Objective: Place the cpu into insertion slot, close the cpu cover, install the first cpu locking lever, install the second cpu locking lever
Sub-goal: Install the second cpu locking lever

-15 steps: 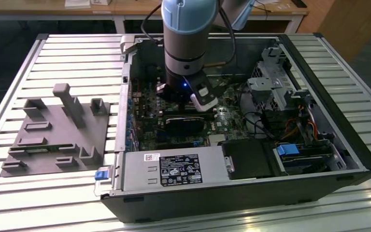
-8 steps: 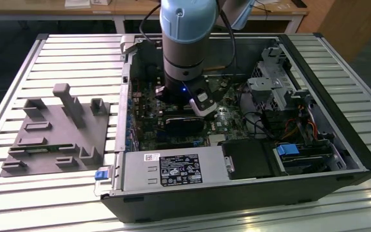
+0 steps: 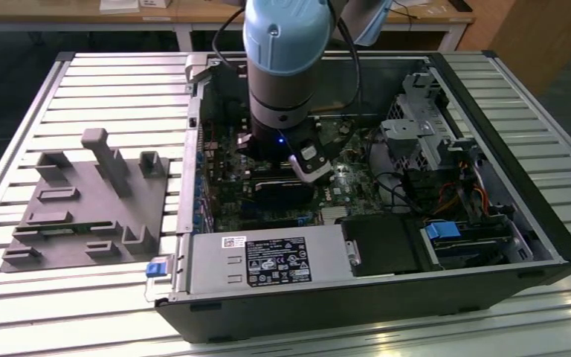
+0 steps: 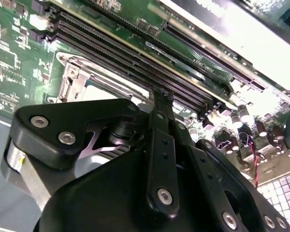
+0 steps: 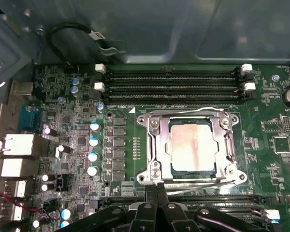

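Observation:
In the first wrist view the cpu (image 5: pixel 192 146) lies flat in the insertion slot (image 5: pixel 236 175) on the green board, its dull metal top showing. The silver cpu cover (image 5: pixel 157 145) lies down around it as a frame. One thin wire lever (image 5: pixel 183 110) runs along the socket's side by the memory slots, and another (image 5: pixel 203 183) runs along the side nearest the gripper. My gripper (image 5: pixel 157 189) is shut, its fingertips together at that near edge of the socket with nothing seen between them. The exterior view shows the gripper (image 3: pixel 306 168) low inside the open computer case.
Long black memory slots (image 5: pixel 174 82) lie beyond the socket, with capacitors (image 5: pixel 93 141) and rear ports (image 5: pixel 17 145) to one side. In the exterior view a power supply (image 3: pixel 265 262), a drive cage (image 3: pixel 427 128) and cables crowd the case. A grey fixture (image 3: pixel 87 201) sits on the slatted table.

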Motion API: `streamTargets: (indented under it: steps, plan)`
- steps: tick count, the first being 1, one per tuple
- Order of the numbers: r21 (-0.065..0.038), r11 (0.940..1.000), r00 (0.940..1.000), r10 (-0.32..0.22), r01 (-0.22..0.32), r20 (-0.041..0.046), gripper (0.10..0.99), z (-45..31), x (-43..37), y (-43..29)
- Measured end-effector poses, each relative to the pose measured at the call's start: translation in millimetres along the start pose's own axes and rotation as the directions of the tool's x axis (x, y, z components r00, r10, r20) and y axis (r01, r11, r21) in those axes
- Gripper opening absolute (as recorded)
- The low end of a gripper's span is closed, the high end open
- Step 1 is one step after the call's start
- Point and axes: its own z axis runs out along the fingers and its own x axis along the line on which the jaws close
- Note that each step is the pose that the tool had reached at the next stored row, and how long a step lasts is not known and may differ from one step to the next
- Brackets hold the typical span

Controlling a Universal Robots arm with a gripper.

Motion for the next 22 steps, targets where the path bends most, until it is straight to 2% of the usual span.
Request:
streamTargets:
  steps: [4, 8, 16, 22]
  plan:
    - [-0.008, 1.0000, 1.0000, 0.000, 0.000, -0.0002, 0.106, 1.1, 1.0, -0.7]
    - [-0.023, 0.9997, 1.0000, 0.001, -0.001, -0.0006, 0.106, 0.9, 2.7, -2.6]
    - [-0.031, 0.9995, 1.0000, 0.001, -0.001, -0.0009, 0.106, 3.9, 3.0, -5.1]
    - [-0.042, 0.9991, 1.0000, 0.001, -0.001, -0.0011, 0.106, 6.6, 5.4, -6.0]
